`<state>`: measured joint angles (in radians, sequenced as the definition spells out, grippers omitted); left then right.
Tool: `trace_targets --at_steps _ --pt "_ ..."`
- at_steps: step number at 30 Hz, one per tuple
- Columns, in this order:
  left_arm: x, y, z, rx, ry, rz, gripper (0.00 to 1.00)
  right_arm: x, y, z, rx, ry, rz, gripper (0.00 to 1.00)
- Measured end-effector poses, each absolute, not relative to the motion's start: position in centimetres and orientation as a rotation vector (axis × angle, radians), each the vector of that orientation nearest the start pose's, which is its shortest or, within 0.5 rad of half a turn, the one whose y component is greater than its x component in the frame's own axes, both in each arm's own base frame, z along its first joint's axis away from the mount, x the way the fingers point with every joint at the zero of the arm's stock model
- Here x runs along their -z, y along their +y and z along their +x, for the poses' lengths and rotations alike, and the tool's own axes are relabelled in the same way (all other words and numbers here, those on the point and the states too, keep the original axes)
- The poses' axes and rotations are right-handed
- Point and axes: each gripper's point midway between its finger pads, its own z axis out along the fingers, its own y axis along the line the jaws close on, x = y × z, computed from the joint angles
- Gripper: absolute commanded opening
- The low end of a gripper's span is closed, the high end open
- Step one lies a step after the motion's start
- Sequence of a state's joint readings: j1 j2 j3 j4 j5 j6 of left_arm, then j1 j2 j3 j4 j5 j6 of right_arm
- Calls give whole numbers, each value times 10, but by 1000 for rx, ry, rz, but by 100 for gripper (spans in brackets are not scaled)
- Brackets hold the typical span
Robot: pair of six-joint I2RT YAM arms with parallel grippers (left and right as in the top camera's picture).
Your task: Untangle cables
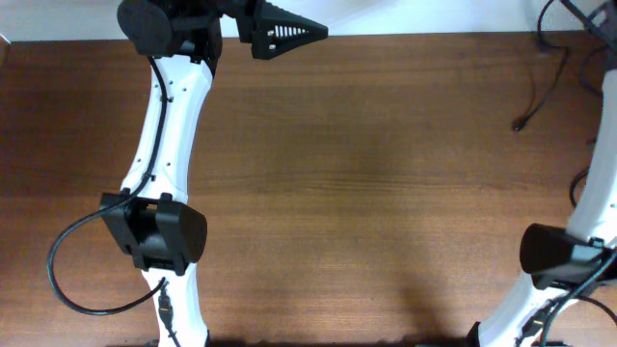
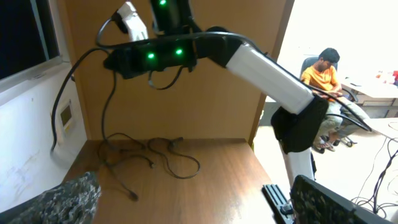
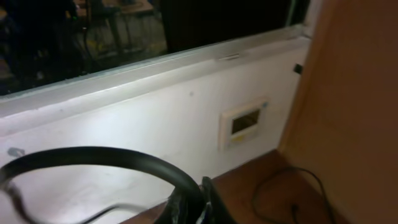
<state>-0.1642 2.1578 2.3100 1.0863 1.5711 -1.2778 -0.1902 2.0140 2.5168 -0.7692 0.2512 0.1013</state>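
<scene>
Several thin black cables (image 2: 152, 155) lie in loose loops at the far end of the table, one ending in a small plug (image 2: 133, 195). From above, the cables (image 1: 537, 82) trail in at the table's back right corner. My left gripper (image 2: 196, 186) is open wide and holds nothing; it hovers high at the table's back left (image 1: 313, 33), looking across at the cables. My right gripper (image 3: 202, 202) is shut on a black cable (image 3: 106, 157) that arches away to the left. The right arm (image 2: 261, 68) reaches over the pile, and a cable (image 2: 112, 93) hangs from its end to the table.
A wooden partition (image 2: 205, 106) stands behind the cables, and a white wall with a small panel (image 3: 244, 124) runs beside them. The table edge (image 2: 258, 155) drops off to the right of the pile. The left arm's own thick cable (image 1: 58, 260) loops out at the front left.
</scene>
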Motion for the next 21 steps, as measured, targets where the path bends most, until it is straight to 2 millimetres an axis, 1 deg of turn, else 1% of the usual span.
trace_targets --at_steps 2,6,9,10,12,14,15,16,18,20,21 --pt "-500 -239 390 1361 1162 1312 99 -458 -143 543 282 1771 423 4" --pt "-500 -239 390 1379 1183 1301 99 -452 -146 550 296 1779 400 4" --pt "-500 -239 390 1389 1194 1295 99 -427 -164 553 327 1839 424 4" --pt "-500 -239 390 1392 1197 1294 99 -416 -174 554 340 1865 441 4" --pt "-499 -239 390 1395 1201 1291 99 -389 -201 555 372 1917 487 4" --pt "-499 -239 390 1397 1203 1290 99 -366 -231 552 408 1955 538 4" --pt "-500 -239 390 1397 1203 1290 99 -359 -250 547 433 1963 567 4" --pt "-500 -239 390 1397 1203 1290 99 -358 -267 539 458 1963 589 4" --pt "-499 -239 390 1398 1204 1290 99 -367 -288 526 491 1941 620 4" --pt "-499 -239 390 1397 1203 1290 99 -378 -298 515 499 1923 629 4" --pt "-499 -239 390 1398 1204 1290 99 -384 -296 512 488 1920 620 4"
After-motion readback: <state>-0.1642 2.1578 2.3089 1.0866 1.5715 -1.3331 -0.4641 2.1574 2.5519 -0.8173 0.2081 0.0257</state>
